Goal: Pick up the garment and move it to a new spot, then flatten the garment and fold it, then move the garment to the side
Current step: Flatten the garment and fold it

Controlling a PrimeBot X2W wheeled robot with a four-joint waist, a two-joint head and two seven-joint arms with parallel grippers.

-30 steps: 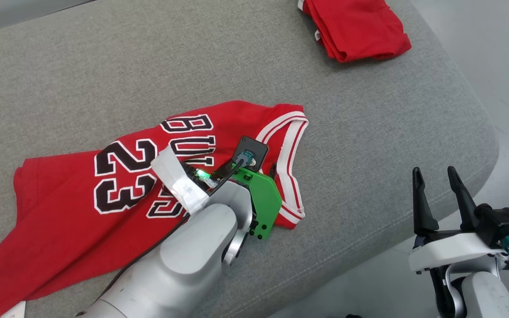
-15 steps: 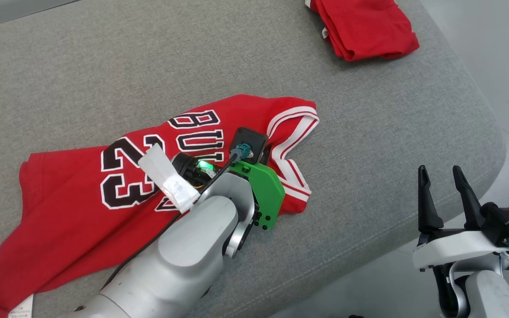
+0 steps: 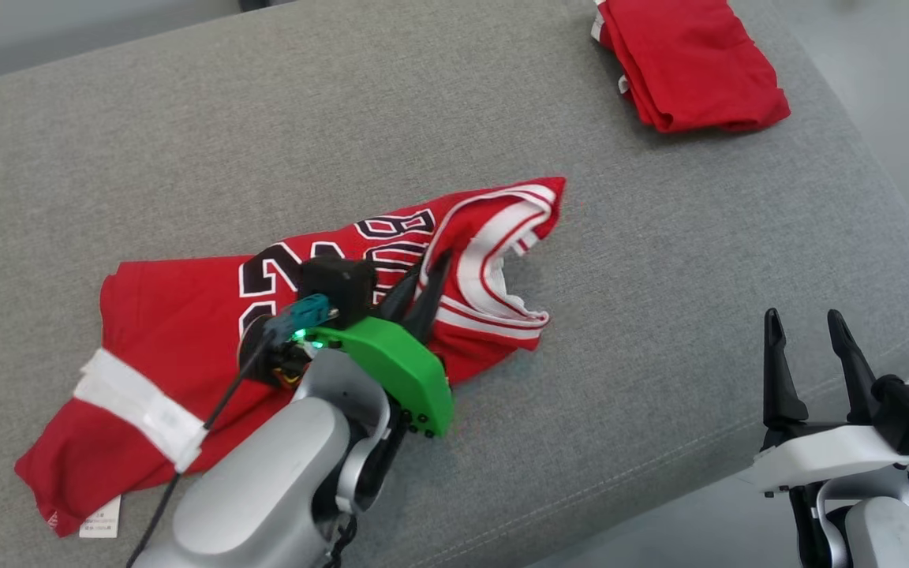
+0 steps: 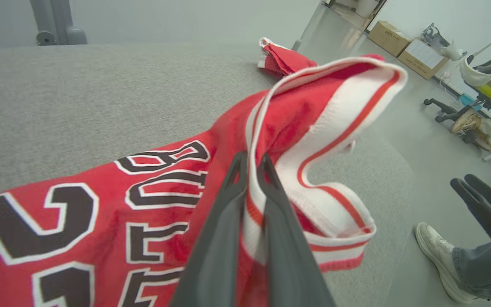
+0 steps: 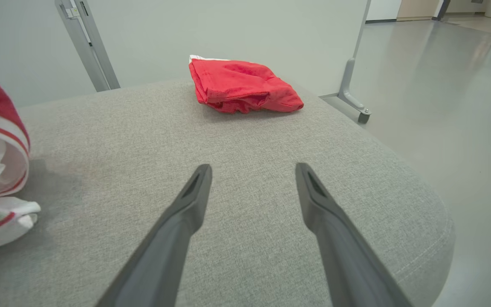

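The garment [image 3: 178, 308] is a red jersey with black-and-white lettering and striped white trim, lying crumpled on the grey cushion [image 3: 660, 276]. My left gripper [image 3: 427, 272] is shut on the white-and-red trim at its opening, and that edge is lifted off the cushion in a loop. In the left wrist view the trim [image 4: 335, 106] runs between the closed fingers of the left gripper [image 4: 252, 164] and arches up past them. My right gripper [image 3: 806, 327] hangs open off the cushion's near right edge. In its wrist view the right gripper [image 5: 254, 170] holds nothing.
A second, folded red garment [image 3: 695, 63] lies at the cushion's far right corner [image 5: 241, 87]. A person's shoe [image 4: 437, 251] stands on the floor to the right. Cardboard boxes [image 4: 403, 42] and an office chair base [image 4: 446, 113] lie farther off. A metal frame leg [image 5: 352, 85] stands behind the cushion.
My left gripper closed on the jersey's trim and lifted it, turning at the wrist, so the cloth bunched up. The head view also shifted. The right gripper stayed open.
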